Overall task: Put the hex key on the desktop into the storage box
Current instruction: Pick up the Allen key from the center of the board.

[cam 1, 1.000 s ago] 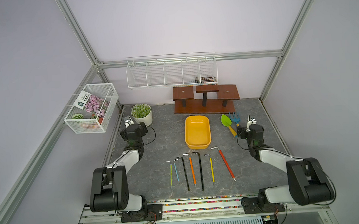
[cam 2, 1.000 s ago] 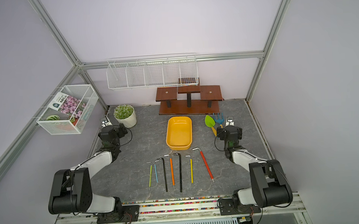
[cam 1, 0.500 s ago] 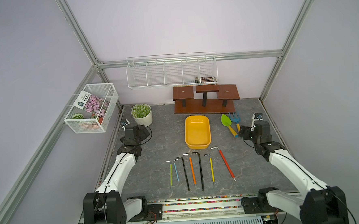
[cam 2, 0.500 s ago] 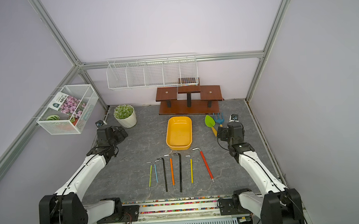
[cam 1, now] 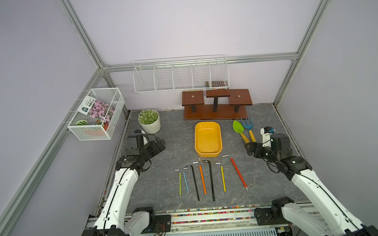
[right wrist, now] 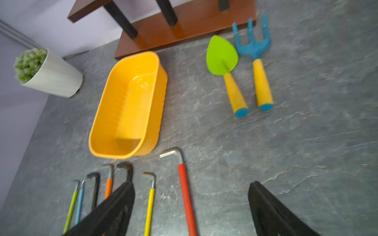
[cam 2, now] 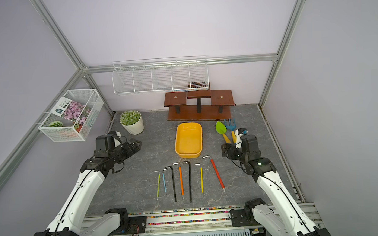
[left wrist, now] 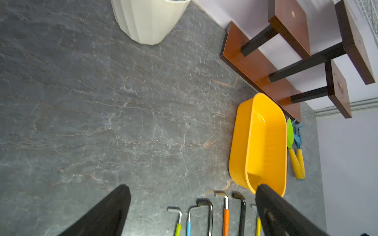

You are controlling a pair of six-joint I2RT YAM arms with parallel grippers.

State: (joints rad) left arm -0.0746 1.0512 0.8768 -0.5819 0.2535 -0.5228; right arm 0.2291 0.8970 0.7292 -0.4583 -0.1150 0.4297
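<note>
While the left arm [cam 1: 126,181] and right arm [cam 1: 309,183] both hover with jaws open and empty, aim the right at the red hex key [cam 1: 238,175], rightmost in the row [cam 1: 211,179] near the front edge of the counter [cam 1: 176,145], just before the empty storage box [cam 1: 208,154]; straddle its sleeve squarely.
</note>
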